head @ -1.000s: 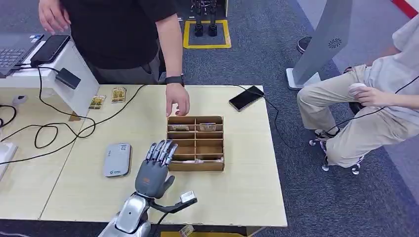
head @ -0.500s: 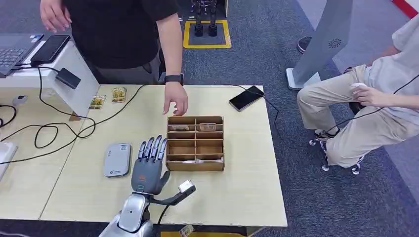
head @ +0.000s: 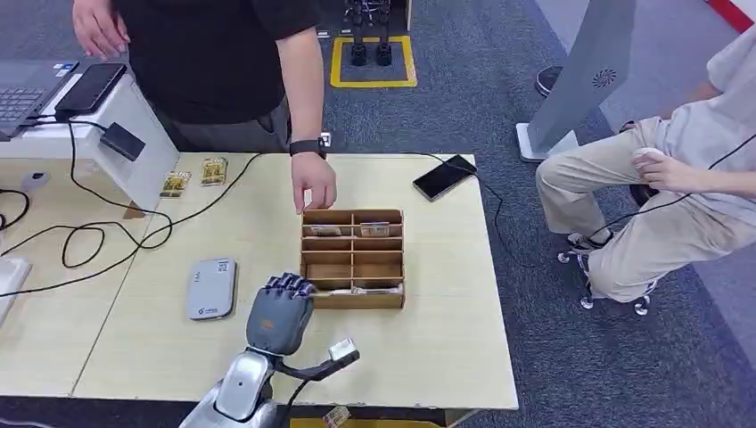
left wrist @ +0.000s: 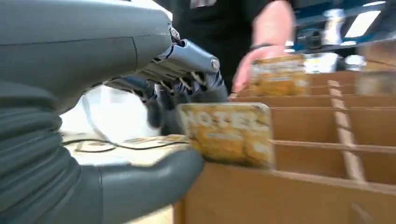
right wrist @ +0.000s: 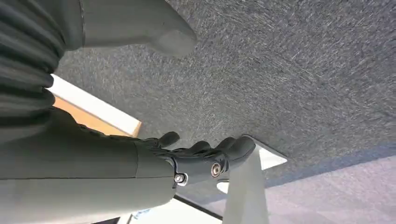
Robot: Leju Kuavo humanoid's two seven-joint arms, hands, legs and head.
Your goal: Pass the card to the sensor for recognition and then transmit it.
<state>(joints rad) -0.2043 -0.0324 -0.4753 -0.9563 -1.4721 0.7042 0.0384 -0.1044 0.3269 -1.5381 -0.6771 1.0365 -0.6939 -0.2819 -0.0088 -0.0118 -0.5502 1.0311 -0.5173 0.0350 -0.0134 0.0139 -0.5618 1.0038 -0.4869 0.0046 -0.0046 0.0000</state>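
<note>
Card (left wrist: pixel 226 133), yellow and blurred, sits pinched between the thumb and the curled dark fingers (left wrist: pixel 187 91) of the left hand (head: pixel 279 312), at the near corner of the cardboard organizer (head: pixel 353 259) and standing above its front wall. Beyond the fingertips lie the box's further compartments, with another card (left wrist: pixel 279 74) upright in one, and a person's hand (head: pixel 314 187) hovering at the far rim. The grey card reader (head: pixel 212 288) lies on the table (head: pixel 428 339) just beside the hand's outer side. The right hand (right wrist: pixel 196 158) hangs over carpet with its fingers loosely together, holding nothing. Risks, as I judge them: the grip looks shallow, so the card could slip or catch on the box wall as it lifts; a hasty sweep might miss the reader
</note>
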